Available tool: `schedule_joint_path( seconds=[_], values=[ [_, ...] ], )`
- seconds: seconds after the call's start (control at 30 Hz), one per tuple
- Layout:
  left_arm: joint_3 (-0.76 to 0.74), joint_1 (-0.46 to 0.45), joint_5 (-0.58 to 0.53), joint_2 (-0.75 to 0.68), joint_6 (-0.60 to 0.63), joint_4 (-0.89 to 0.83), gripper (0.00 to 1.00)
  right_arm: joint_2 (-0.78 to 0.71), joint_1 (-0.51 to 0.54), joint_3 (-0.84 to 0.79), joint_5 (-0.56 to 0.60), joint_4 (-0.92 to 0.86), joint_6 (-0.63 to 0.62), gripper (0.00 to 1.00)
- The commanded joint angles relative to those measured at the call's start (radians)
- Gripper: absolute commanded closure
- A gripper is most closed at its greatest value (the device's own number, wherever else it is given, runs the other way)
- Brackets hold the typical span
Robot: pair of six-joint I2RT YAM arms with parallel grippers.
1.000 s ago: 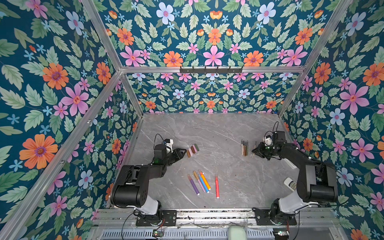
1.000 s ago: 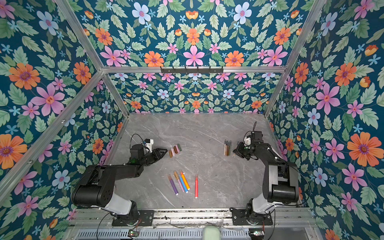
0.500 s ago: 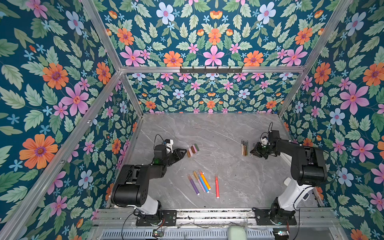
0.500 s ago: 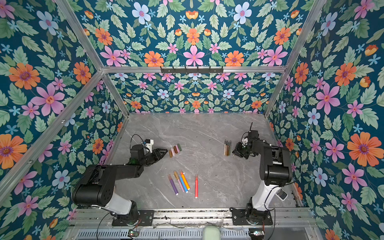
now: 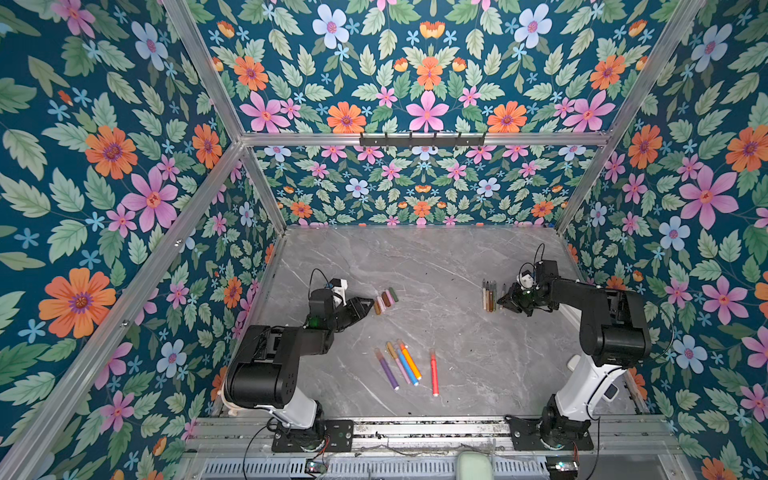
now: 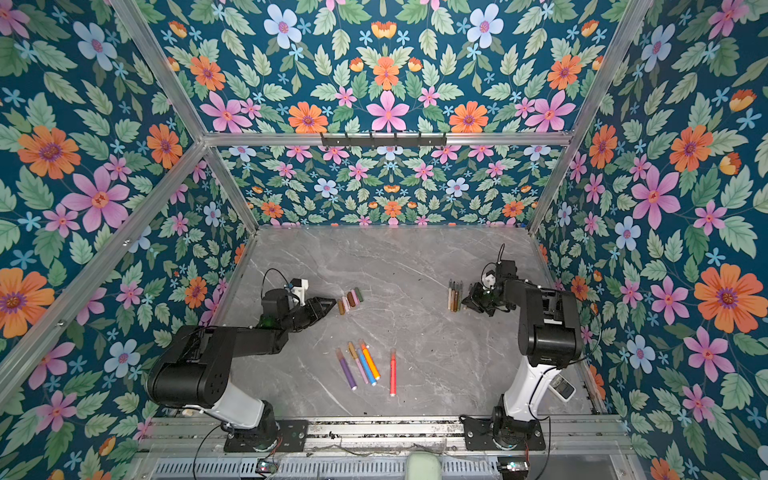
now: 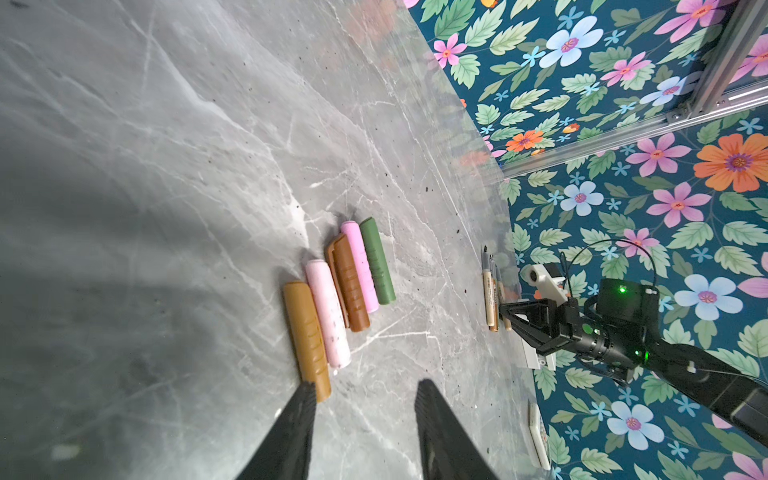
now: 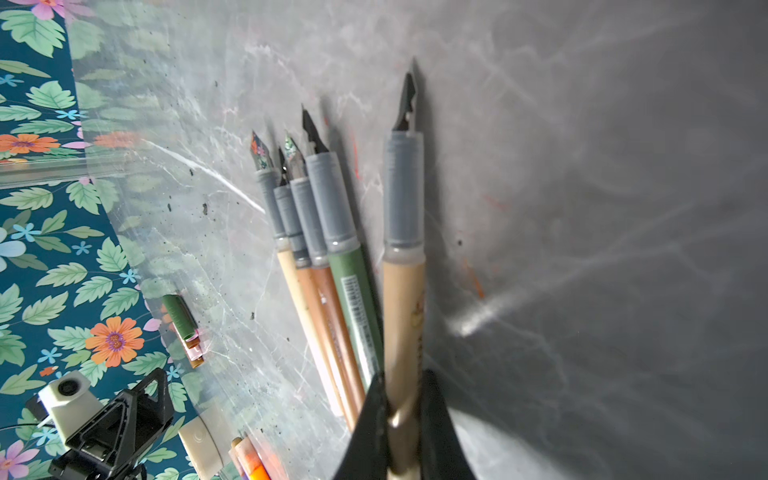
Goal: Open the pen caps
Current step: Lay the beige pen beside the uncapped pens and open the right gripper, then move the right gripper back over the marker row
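Right claw point(image 8: 401, 388): clamped on tan pen point(image 8: 404, 299), nib bare. I see this on right wrist feed only; grip too small to make out in top views. Four uncapped pens point(image 8: 328, 266) just beside it on table point(image 8: 582, 208). Left claw point(image 7: 365, 388): jaws parted, empty, one tip just beside row of loose caps point(image 7: 345, 286). Five capped pens point(image 5: 405, 368): seen whole in top views only.

No legible text — only a barcode label point(image 8: 350, 289) on the green pen point(image 8: 360, 316).

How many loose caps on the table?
5, side by side ahead of the left gripper: gold cap nearest, pale pink cap, brown cap, pink cap, green cap farthest. None looks hidden.
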Motion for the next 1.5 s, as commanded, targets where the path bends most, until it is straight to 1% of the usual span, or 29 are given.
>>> schedule_joint_path(
  seconds=[0.0, 0.03, 0.17, 0.3, 0.67, 0.7, 0.77, 0.9, 1.03, 1.13, 1.2, 1.3, 1.33, 1.37, 1.4, 1.47],
  values=[
    [0.006, 0.002, 0.006, 0.003, 0.006, 0.026, 0.57, 0.008, 0.001, -0.01, 0.038, -0.033, -0.006, 0.92],
    [0.005, 0.001, 0.006, 0.004, 0.006, 0.026, 0.57, 0.008, 0.001, -0.009, 0.038, -0.033, -0.005, 0.9],
    [0.005, 0.001, 0.007, 0.003, 0.006, 0.026, 0.56, 0.004, 0.001, -0.011, 0.036, -0.031, -0.006, 0.77],
    [0.006, 0.001, 0.006, 0.004, 0.006, 0.026, 0.57, 0.003, 0.001, -0.014, 0.035, -0.03, -0.005, 0.69],
    [0.007, 0.001, 0.008, 0.013, 0.006, 0.026, 0.56, -0.016, 0.001, -0.022, 0.024, -0.015, -0.002, 0.65],
    [0.006, 0.001, 0.008, 0.013, 0.007, 0.027, 0.56, -0.027, 0.001, -0.025, 0.024, -0.013, -0.002, 0.62],
    [0.007, 0.001, 0.007, 0.016, 0.006, 0.027, 0.57, -0.052, 0.001, -0.03, 0.022, -0.021, -0.003, 0.59],
    [0.005, 0.002, 0.004, 0.013, 0.006, 0.03, 0.56, -0.118, 0.017, -0.04, 0.025, -0.045, -0.005, 0.58],
    [0.0, 0.001, -0.007, 0.002, 0.013, 0.03, 0.56, -0.255, 0.073, -0.075, 0.072, -0.085, -0.014, 0.58],
    [-0.003, 0.001, -0.011, -0.001, 0.015, 0.029, 0.56, -0.36, 0.151, -0.105, 0.118, -0.133, -0.015, 0.58],
    [-0.003, 0.001, -0.012, -0.001, 0.016, 0.031, 0.57, -0.421, 0.238, -0.125, 0.153, -0.155, -0.005, 0.58],
    [-0.001, 0.002, -0.013, -0.001, 0.017, 0.031, 0.57, -0.478, 0.448, -0.137, 0.253, -0.184, 0.033, 0.58],
    [0.0, 0.0, -0.014, -0.002, 0.017, 0.031, 0.57, -0.482, 0.536, -0.136, 0.293, -0.187, 0.053, 0.58],
    [-0.001, 0.001, -0.016, -0.004, 0.017, 0.031, 0.57, -0.475, 0.626, -0.134, 0.333, -0.182, 0.079, 0.58],
    [-0.001, 0.002, -0.016, -0.005, 0.019, 0.029, 0.57, -0.464, 0.694, -0.129, 0.359, -0.173, 0.104, 0.58],
    [-0.002, 0.001, -0.018, -0.01, 0.023, 0.026, 0.57, -0.414, 0.855, -0.102, 0.409, -0.153, 0.155, 0.58]
  ],
)
